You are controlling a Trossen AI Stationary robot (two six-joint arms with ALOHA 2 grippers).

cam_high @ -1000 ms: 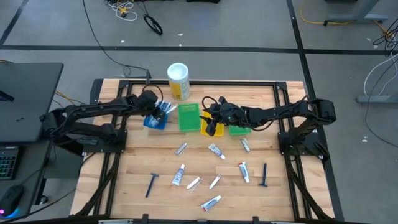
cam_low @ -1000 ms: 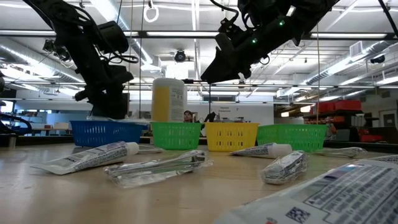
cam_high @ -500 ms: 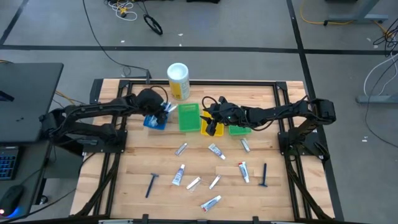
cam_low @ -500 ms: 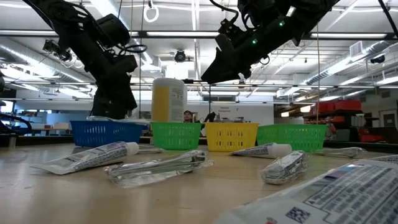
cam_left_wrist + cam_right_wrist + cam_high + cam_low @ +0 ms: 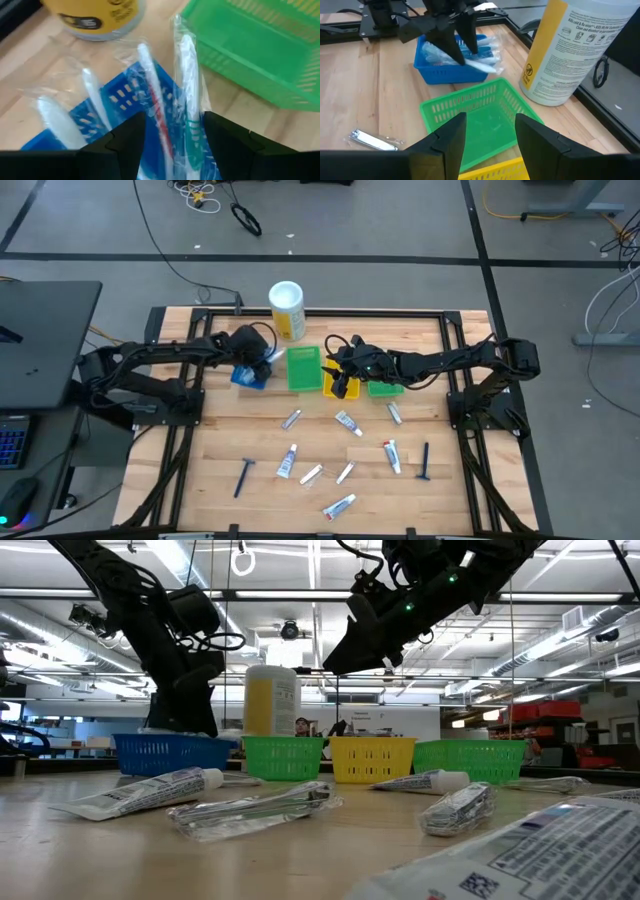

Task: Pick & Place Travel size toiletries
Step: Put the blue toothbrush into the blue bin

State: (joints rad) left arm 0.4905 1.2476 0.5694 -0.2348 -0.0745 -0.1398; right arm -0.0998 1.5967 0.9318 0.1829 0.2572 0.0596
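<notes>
Wrapped white-and-teal toothbrushes stand slanted in the blue bin, their heads sticking out over its rim. My left gripper hovers open over that bin; in the right wrist view its fingers point down at the toothbrushes, and I see no contact. My right gripper hangs open above the yellow bin, touching nothing. Toothpaste tubes, two silver tubes and two dark razors lie flat on the near half of the table.
A tall white-and-yellow canister stands behind the bins. A green bin sits between the blue and yellow ones, and another green bin lies under my right arm. A black frame edges the wooden table.
My left gripper has shifted a little toward the table's right over the blue bin, and its wrist has turned. My right arm has kept still.
</notes>
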